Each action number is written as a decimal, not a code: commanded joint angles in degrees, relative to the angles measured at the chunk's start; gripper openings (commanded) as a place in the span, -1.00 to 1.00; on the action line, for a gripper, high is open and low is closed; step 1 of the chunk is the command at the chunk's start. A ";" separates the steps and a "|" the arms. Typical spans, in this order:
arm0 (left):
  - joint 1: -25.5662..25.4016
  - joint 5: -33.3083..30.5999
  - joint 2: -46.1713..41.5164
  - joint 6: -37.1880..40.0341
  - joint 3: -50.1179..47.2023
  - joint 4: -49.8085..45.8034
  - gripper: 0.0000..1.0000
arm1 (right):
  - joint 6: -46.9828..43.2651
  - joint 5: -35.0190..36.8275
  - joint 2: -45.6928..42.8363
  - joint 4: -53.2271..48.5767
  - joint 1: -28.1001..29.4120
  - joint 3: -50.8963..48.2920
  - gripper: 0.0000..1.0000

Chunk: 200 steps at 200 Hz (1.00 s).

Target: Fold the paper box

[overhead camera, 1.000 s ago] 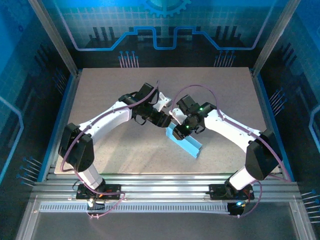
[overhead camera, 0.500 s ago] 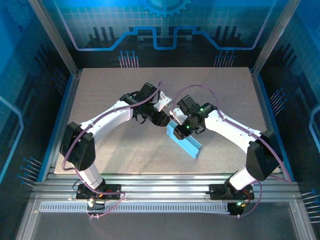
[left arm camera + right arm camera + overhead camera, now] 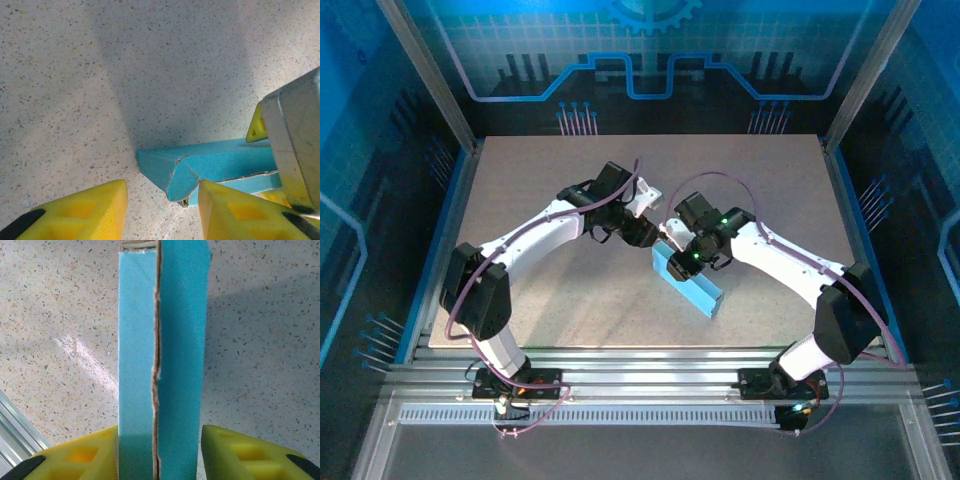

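The paper box (image 3: 692, 284) is a light blue cardboard piece folded into a long, narrow channel, standing on its long edge mid-table, one end toward me. My right gripper (image 3: 678, 256) straddles its far end. In the right wrist view the box (image 3: 165, 340) runs up between the yellow fingers, and the right gripper (image 3: 160, 427) is shut on both of its faces. My left gripper (image 3: 650, 236) sits just beyond that end. In the left wrist view the left gripper (image 3: 162, 184) is open, and the box's rounded end flap (image 3: 182, 177) lies beside its right finger (image 3: 230, 210).
The speckled tabletop (image 3: 540, 200) has free room on the left, the right and at the back. Aluminium rails (image 3: 640, 365) run along the near edge, and they show again as rails (image 3: 12, 440). Blue panel walls stand on three sides.
My right gripper's fingers have drawn in against the box. The left gripper has crept slightly toward the back, and the box has hardly shifted.
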 commanded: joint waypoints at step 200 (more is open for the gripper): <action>0.46 9.19 3.13 1.37 5.21 -0.82 -0.26 | -0.68 -2.23 -0.64 0.14 -0.63 -0.47 -0.28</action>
